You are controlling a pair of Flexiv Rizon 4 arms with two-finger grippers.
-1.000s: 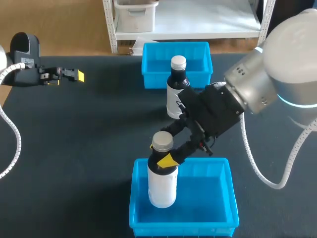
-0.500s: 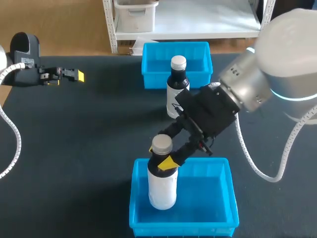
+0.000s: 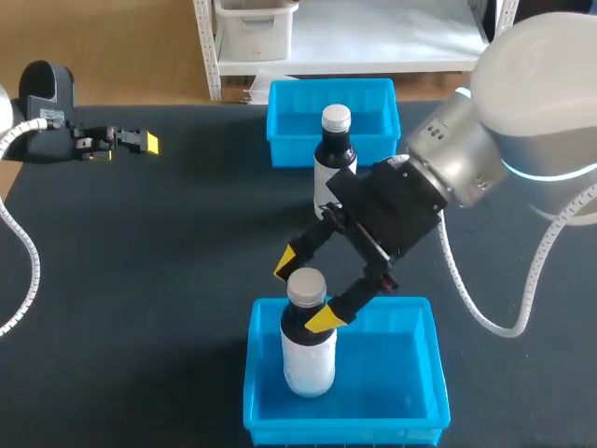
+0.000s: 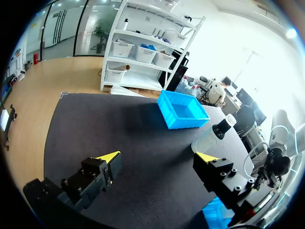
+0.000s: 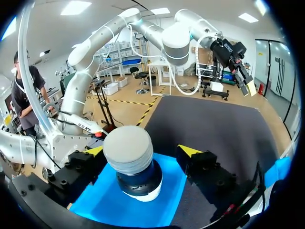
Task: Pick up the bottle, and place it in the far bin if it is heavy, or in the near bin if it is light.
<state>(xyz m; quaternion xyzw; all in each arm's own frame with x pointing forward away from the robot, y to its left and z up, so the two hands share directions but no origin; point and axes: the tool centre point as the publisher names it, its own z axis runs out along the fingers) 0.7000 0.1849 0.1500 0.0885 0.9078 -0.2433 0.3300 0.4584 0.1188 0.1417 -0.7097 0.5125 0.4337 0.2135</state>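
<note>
Our right end effector point(image 3: 306, 292) stands open, a finger on either side of the cap of the white bottle point(image 3: 309, 359), which is upright in the near bin point(image 3: 424, 411) (so presumably judged light). If we pull away sideways rather than straight up, a yellow tip could snag the cap and topple it. The wrist could also knock the dark bottle point(image 3: 333, 159) close behind. Our left end effector point(image 4: 158, 156) hangs open, well apart.

The near bin point(image 3: 340, 431) is glossy plastic, the bottle point(image 3: 308, 359) smooth (table point(image 3: 168, 280) matt).
</note>
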